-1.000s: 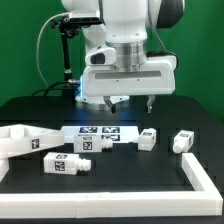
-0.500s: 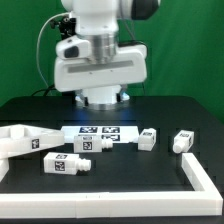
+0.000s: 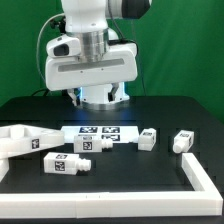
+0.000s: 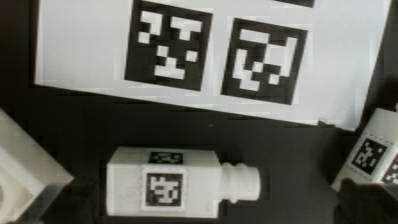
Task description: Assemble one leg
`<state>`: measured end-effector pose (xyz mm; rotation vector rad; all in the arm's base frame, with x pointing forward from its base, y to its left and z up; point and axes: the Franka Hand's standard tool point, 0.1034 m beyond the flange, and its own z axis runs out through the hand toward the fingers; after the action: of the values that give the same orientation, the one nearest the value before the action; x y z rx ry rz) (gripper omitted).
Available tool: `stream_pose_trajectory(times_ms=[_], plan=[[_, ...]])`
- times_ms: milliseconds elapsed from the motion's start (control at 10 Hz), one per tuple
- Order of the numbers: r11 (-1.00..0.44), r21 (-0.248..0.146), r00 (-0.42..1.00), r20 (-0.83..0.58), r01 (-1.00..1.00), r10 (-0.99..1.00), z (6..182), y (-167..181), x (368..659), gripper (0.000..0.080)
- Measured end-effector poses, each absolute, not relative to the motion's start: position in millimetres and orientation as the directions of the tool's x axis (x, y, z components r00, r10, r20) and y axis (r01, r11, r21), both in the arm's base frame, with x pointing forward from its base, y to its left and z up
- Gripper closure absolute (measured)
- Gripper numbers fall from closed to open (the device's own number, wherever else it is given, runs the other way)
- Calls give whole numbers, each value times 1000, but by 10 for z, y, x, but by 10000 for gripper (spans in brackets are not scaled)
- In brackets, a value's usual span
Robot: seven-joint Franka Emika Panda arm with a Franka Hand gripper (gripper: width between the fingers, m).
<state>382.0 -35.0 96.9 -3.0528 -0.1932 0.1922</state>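
Several legs lie on the black table: one (image 3: 62, 165) at the front left, one (image 3: 95, 143) against the marker board (image 3: 98, 130), one (image 3: 148, 138) to its right, and one (image 3: 184, 140) further right. Each is a white block with tag stickers. My gripper (image 3: 101, 96) hangs well above the leg against the marker board, open, with nothing between its fingers. The wrist view looks straight down on the marker board (image 4: 196, 55) and a leg (image 4: 178, 187) lying beside it. Another leg (image 4: 374, 155) shows at the frame's edge. My fingers show at the bottom corners of the wrist view.
A large flat white panel (image 3: 20, 141) lies at the exterior view's left. A white L-shaped rail (image 3: 200, 180) runs along the front right of the table. A white edge (image 4: 18, 170) shows in a corner of the wrist view.
The arm has swung toward the exterior view's left and lifted a little. The gripper stays open. The legs and the panel have not moved.
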Motion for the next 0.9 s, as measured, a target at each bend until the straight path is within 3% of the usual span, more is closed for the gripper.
stream_pose_trajectory(times_ms=[300,500,900], plan=[[-948,-52,946,-70,315,318,865,-915,3695,151],[-915,-11,914,-36,404,404,820,-1244,3678,151],[-840,12,840,16,542,542,891,-1504,3664,151]])
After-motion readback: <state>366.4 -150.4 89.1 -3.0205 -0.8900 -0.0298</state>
